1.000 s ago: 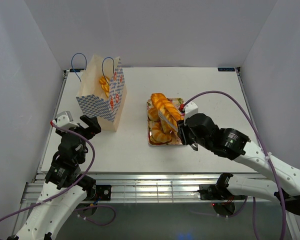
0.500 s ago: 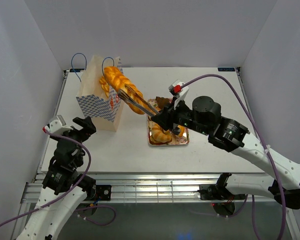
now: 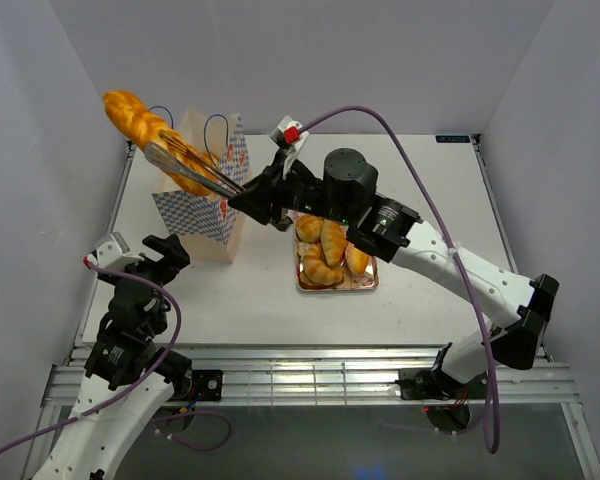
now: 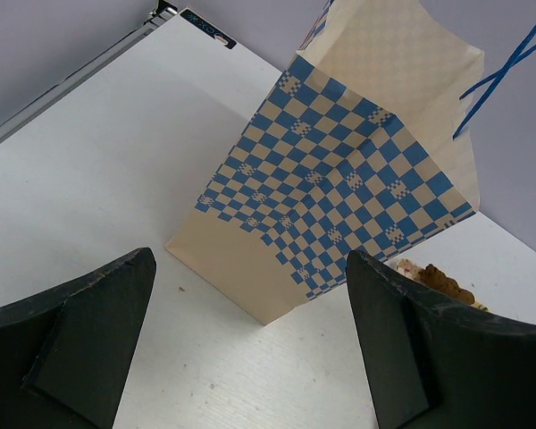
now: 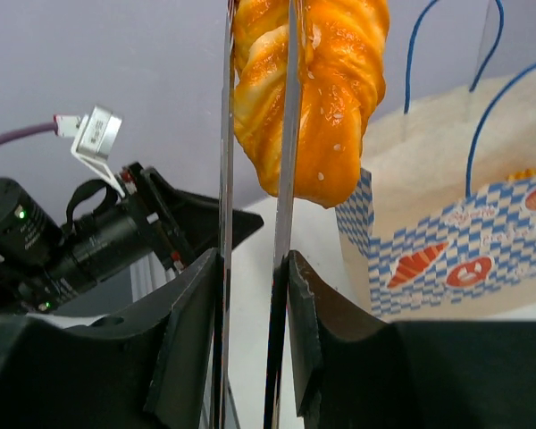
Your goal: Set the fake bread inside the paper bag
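The right gripper is clamped on a pair of long metal tongs, which pinch a glossy golden-orange twisted loaf of fake bread held in the air up and to the left of the upright blue-and-white checkered paper bag. The left gripper hangs near the bag's base with its jaws spread and nothing between them. More golden rolls lie on the rectangular patterned tray beside the bag.
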You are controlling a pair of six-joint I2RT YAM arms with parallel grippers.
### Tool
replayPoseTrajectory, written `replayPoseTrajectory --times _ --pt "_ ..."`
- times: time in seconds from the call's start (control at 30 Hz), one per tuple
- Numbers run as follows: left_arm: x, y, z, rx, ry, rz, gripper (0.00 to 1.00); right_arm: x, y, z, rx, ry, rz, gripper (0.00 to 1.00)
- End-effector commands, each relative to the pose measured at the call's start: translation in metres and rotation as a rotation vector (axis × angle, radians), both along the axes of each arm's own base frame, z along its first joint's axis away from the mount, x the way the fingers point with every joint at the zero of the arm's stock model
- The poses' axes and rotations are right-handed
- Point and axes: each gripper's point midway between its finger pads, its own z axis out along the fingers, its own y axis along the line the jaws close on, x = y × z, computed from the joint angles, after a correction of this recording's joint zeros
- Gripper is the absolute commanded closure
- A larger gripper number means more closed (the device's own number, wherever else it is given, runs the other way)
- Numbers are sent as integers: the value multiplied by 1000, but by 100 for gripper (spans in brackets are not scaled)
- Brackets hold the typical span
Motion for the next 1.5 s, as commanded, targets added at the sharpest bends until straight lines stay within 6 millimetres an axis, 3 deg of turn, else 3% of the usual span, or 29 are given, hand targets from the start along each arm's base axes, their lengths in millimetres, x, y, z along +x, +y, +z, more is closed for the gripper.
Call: replayPoseTrajectory --times 0.0,0.17,0.3,0.6,0.8,1.23,1.47 --pt "-1 1 5 -6 -8 7 2 -1 16 71 224 -101 43 87" --pt "-1 1 4 -5 -4 6 2 23 37 72 280 -68 6 87" --pt "0 0 3 -2 2 4 2 51 55 56 286 -23 -24 87" --pt "1 -1 2 -2 6 -2 2 99 57 19 283 69 -78 88" --pt "3 -3 0 1 12 -8 2 111 53 -3 264 107 -91 77" --pt "3 -4 1 2 10 -17 2 116 59 -20 236 143 -57 52" --pt "3 -5 1 2 9 -24 2 118 62 -24 223 151 -48 49"
